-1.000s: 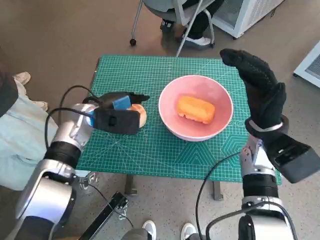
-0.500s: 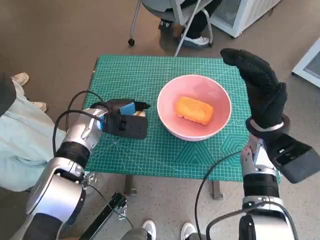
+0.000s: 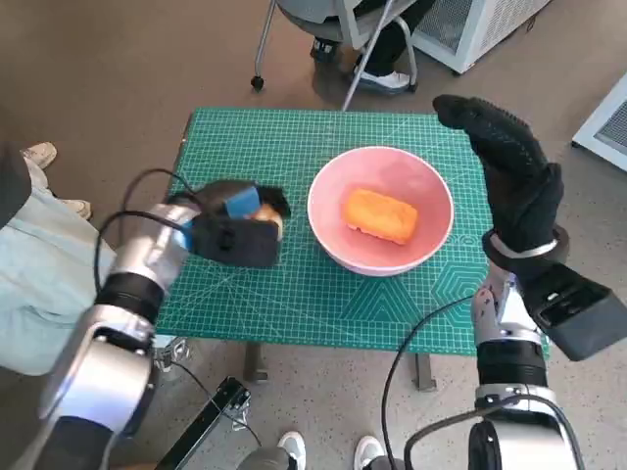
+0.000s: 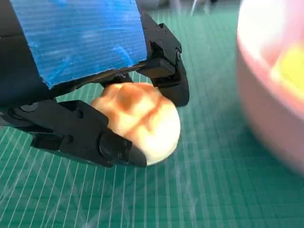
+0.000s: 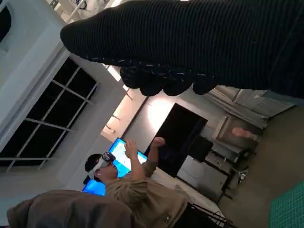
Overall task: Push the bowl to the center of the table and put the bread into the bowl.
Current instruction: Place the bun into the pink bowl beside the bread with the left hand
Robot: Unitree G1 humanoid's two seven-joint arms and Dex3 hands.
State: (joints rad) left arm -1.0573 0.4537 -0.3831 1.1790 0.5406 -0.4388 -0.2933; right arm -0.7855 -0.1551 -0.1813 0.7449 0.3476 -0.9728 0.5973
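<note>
Nearest the robot, the left forearm crosses the tabletop's (image 3: 294, 294) near-left edge. The left hand (image 3: 233, 227) sits low over the green cutting mat, fingers closed around a round bread roll (image 3: 266, 217). Head view: only a pale sliver of roll shows past the black fingers and blue tape. Left wrist view: the roll (image 4: 137, 121) shows plainly, golden and scored on top, with black fingers (image 4: 85, 137) on both sides of it and the pink bowl wall (image 4: 270, 123) close beside it, blurred. Cannot tell whether the roll rests on the mat or is lifted just clear.

Right hand (image 3: 509, 176): raised beside the tabletop's right edge, fingers extended upward and apart, nothing in it. Right wrist view shows only the glove (image 5: 199, 42) as a dark band, and beyond it a room with a person wearing a headset (image 5: 123, 175); just a corner of the green mat and no bowl appears there.

Further in, the pink bowl (image 3: 338, 245) stands about mid-tabletop, slightly right of centre, with an orange loaf-shaped bread (image 3: 379, 215) inside it. The roll is just left of the bowl's rim, outside it.

Beyond the far edge: chair legs (image 3: 362, 69) and a seated person's shoe, cut off by the frame.
</note>
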